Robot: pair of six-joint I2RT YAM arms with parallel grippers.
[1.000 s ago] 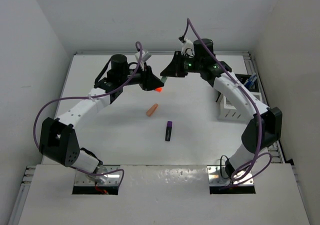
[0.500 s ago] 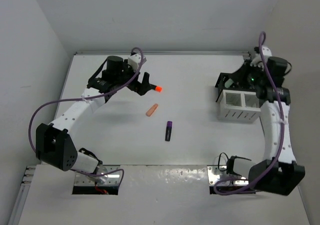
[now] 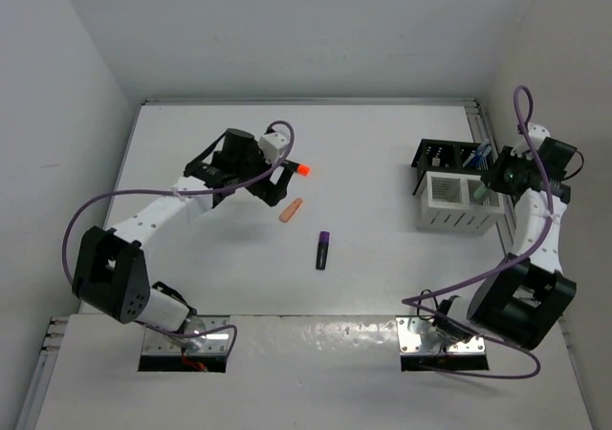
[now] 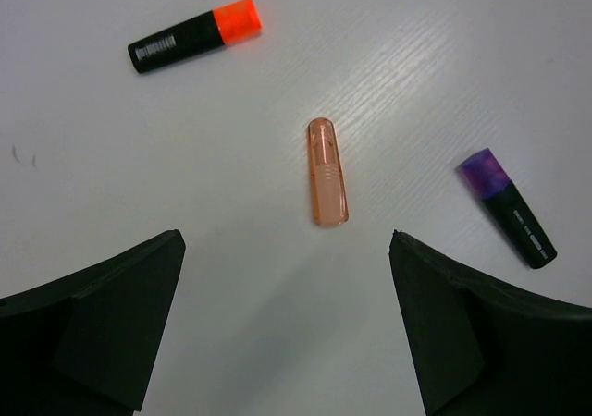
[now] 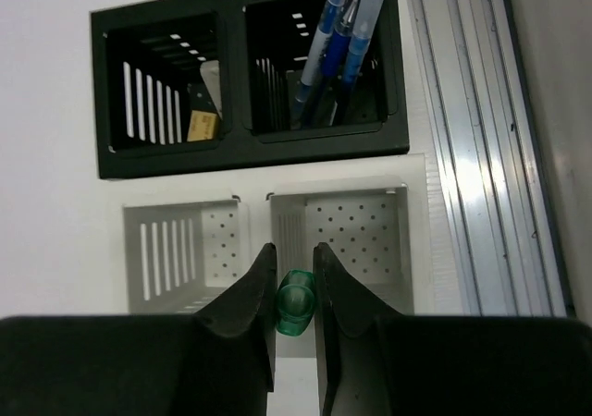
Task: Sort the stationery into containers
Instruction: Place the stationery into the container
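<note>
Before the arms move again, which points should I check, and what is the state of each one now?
1. Right claw shut on mint green highlighter: ok.
2. It hangs over the right compartment of the white box: ok.
3. Its height above that box: cannot tell.
4. Left claw open: ok.
5. Orange highlighter apart from its neighbours: ok.
6. All stationery sorted: not ok; orange-capped highlighter and purple-black highlighter lie loose too.
</note>
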